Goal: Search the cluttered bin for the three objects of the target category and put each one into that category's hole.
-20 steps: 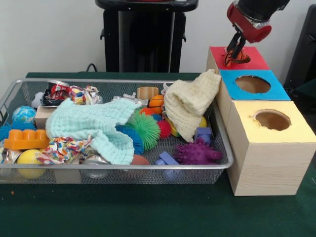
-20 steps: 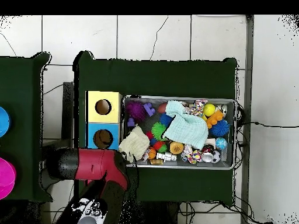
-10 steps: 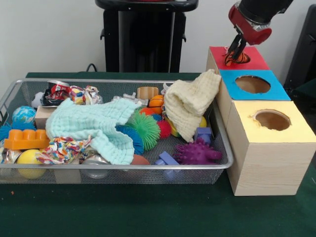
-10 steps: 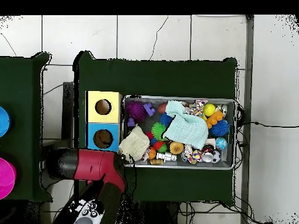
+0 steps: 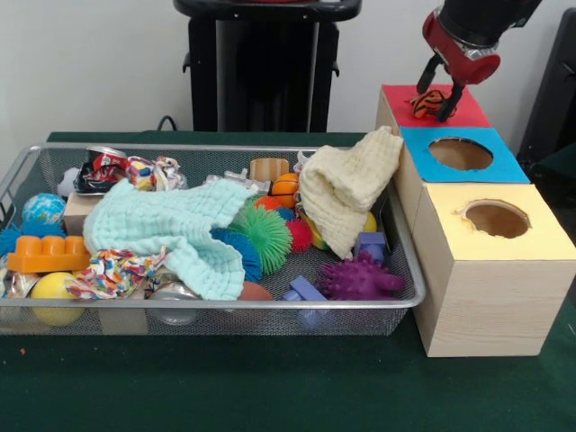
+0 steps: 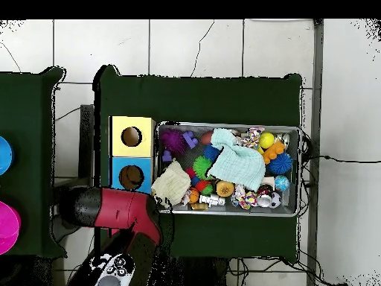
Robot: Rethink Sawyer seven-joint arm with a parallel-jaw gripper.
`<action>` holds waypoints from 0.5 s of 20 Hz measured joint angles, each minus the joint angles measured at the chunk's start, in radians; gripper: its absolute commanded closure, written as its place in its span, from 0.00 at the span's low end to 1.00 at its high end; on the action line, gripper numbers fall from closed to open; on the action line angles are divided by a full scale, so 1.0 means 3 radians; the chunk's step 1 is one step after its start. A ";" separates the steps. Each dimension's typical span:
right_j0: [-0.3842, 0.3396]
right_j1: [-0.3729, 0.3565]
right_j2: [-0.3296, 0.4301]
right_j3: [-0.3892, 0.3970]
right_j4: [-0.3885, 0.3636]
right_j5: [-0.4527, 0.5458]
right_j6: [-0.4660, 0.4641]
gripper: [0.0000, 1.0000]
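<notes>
From straight above, the wire-mesh bin is packed with toys, with a mint cloth draped over the middle and a cream cloth hanging over its 9 o'clock end. Just beside that end sit a yellow-topped box and a blue-topped box. The red arm covers the 7 o'clock corner.

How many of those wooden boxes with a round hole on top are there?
3, in a row beside the bin: the yellow-topped box nearest the camera, the blue-topped box behind it, and the red-topped box farthest back, under the gripper. Its hole is hidden by an orange toy.
</notes>
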 measured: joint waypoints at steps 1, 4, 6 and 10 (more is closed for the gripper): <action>0.0000 0.0007 0.0000 0.0000 0.0005 0.0001 0.0000 0.00; 0.0000 0.0034 0.0000 0.0000 0.0021 0.0000 0.0000 0.00; -0.0001 0.0044 0.0001 0.0001 0.0031 0.0001 0.0000 0.00; -0.0011 0.0033 -0.0023 -0.0001 0.0030 0.0059 0.0000 0.00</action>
